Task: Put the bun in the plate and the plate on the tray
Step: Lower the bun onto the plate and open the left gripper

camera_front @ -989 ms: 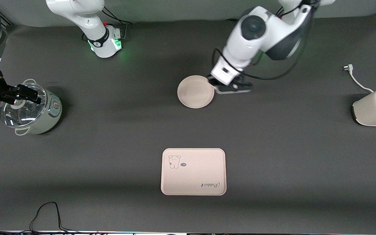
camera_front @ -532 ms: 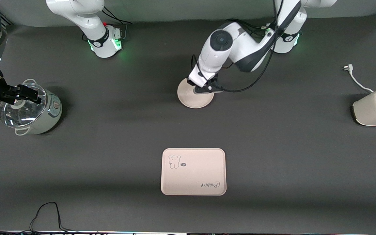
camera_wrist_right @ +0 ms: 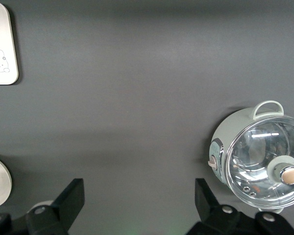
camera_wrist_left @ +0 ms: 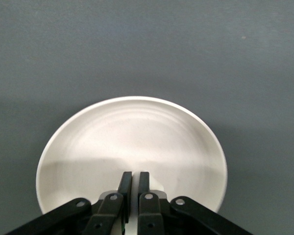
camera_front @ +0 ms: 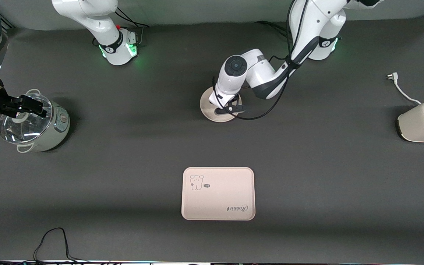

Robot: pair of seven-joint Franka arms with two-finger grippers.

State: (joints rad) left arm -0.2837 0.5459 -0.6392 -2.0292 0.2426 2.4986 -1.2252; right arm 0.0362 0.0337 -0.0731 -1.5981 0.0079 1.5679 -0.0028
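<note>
I have the left gripper [camera_wrist_left: 134,183] down over the plate [camera_front: 209,109], its fingers [camera_wrist_left: 125,188] drawn nearly together with only a thin slit between them and nothing clamped that I can see. The plate sits on the dark surface [camera_front: 307,165], farther from the front camera than the tray [camera_front: 218,193] and well apart from it. I can't make out the bun. The right gripper [camera_wrist_right: 137,205] waits above the rice cooker [camera_front: 37,123], its fingers spread wide apart. A toaster [camera_front: 423,121] stands at the left arm's end.
</note>
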